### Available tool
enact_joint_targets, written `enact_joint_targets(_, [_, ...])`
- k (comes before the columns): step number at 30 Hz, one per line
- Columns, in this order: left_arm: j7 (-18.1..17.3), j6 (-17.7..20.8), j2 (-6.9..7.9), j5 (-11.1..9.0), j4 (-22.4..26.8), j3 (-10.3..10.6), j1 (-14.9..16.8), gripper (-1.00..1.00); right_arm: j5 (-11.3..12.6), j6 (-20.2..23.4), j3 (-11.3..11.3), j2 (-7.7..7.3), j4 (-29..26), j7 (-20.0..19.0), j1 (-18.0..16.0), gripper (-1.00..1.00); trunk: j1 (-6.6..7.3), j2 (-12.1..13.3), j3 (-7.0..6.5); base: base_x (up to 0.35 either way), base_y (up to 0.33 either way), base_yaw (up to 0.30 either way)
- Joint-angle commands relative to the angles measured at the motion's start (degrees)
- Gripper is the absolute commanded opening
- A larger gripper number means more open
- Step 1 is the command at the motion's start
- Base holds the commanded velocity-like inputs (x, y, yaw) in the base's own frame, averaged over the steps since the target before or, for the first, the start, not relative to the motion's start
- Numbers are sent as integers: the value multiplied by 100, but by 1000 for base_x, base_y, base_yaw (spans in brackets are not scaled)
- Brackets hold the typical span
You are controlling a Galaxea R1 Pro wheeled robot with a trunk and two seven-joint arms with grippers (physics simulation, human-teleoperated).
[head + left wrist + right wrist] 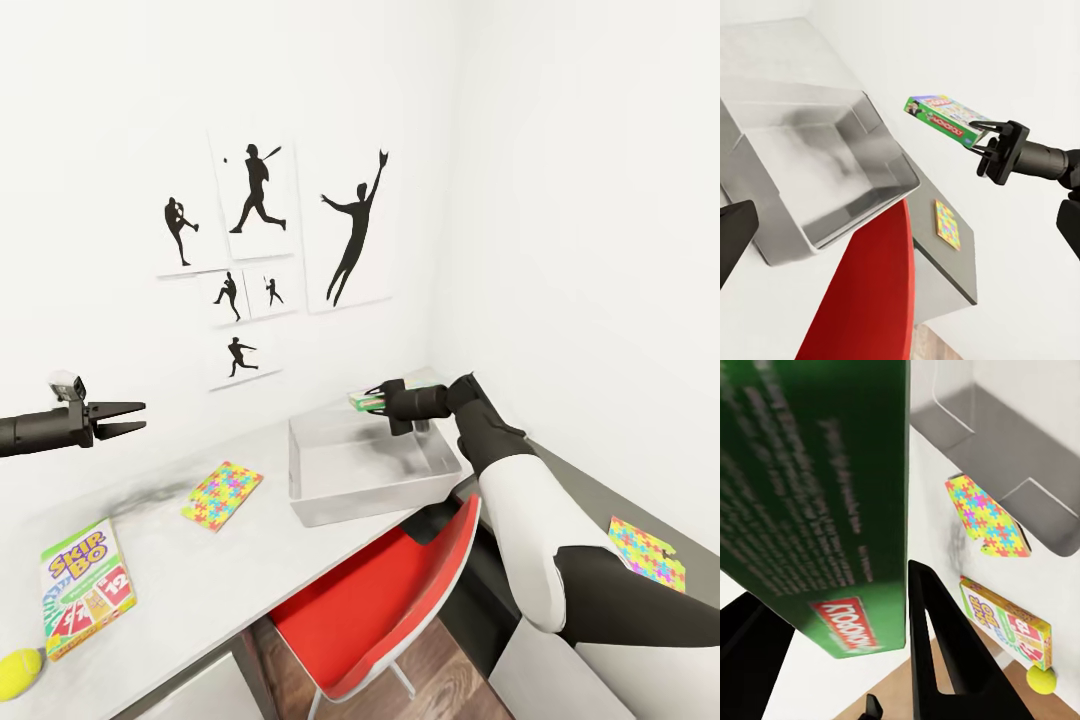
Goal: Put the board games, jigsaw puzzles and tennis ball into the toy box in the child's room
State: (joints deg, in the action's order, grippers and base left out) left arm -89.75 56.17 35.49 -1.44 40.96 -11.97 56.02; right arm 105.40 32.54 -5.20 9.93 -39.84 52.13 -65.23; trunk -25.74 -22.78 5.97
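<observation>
Bright, even, diffuse render light; white walls nearly wash out. Soft smudgy shading inside the toy box (372,470) and left of it on the table (160,495). Green Monopoly box (810,495) blurred close-up.

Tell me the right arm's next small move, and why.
Probably open the right gripper and let go, perhaps after lowering a little. It is shut on the green Monopoly box, which hangs over the far part of the toy box; the bin looks bare inside, so the box should drop in.
</observation>
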Motion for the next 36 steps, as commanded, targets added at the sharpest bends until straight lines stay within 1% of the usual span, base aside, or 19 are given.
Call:
enact_joint_targets(1, [-25,61,2,3,-1,2,5,100,9,33,-39,7,-1,43,-7,-100,-4,-13,13,1,0,0])
enact_joint_targets(21, [-25,61,2,3,-3,2,5,100,1,24,-48,7,5,36,-7,-100,-4,-13,13,0,0,0])
enact_joint_targets(26, [-25,61,2,3,-8,4,5,100,-2,24,-51,7,90,35,-7,-100,-4,-13,13,0,0,0])
enact_joint_targets(30, [-25,61,2,3,-9,8,5,100,-2,24,-129,7,159,35,-7,-100,-4,-13,13,0,0,0])
enact_joint_targets(32, [-25,61,2,3,-9,8,5,100,-4,24,-277,7,182,35,-3,-100,-4,-13,14,0,0,9])
enact_joint_targets(36, [-25,61,2,3,-9,10,5,100,-10,24,-420,7,198,35,1,-100,-4,-13,23,0,0,40])
